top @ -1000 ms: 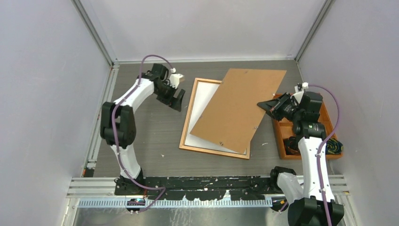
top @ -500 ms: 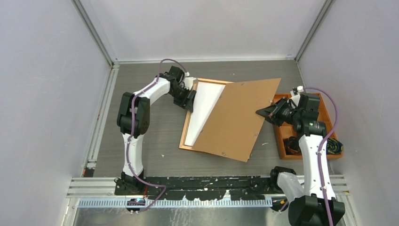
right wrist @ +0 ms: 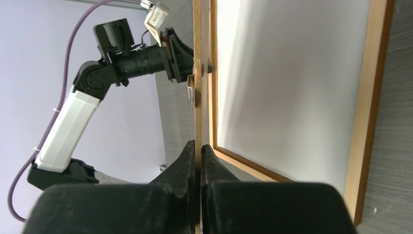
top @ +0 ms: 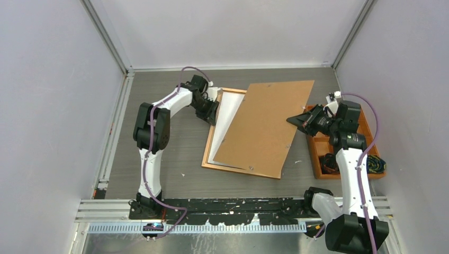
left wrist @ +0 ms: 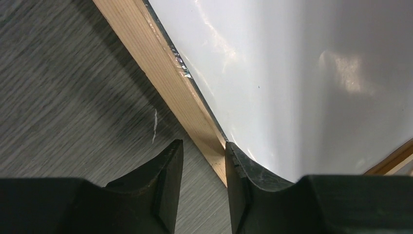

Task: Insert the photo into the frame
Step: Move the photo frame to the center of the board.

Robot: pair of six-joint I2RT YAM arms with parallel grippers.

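The frame (top: 238,170) lies flat mid-table, its thin orange-brown border round the photo (top: 226,119), which shows its plain white back. My left gripper (top: 214,112) is at the frame's far left edge. In the left wrist view its jaws (left wrist: 203,146) stand apart astride the wooden border (left wrist: 160,63), one finger over the photo (left wrist: 292,73) and the other over the table, with a gap to the wood. My right gripper (top: 294,120) is shut on the edge of the brown backing board (top: 265,127), which it holds tilted above the frame. The right wrist view shows that board edge-on (right wrist: 197,48).
An orange compartment tray (top: 317,153) with dark items stands at the right, under the right arm. Grey walls enclose the table on three sides. The left arm (right wrist: 73,122) shows beyond the board in the right wrist view.
My left gripper moved right to the frame's edge and its jaws narrowed. The backing board in my right gripper swung and shifted over the frame.
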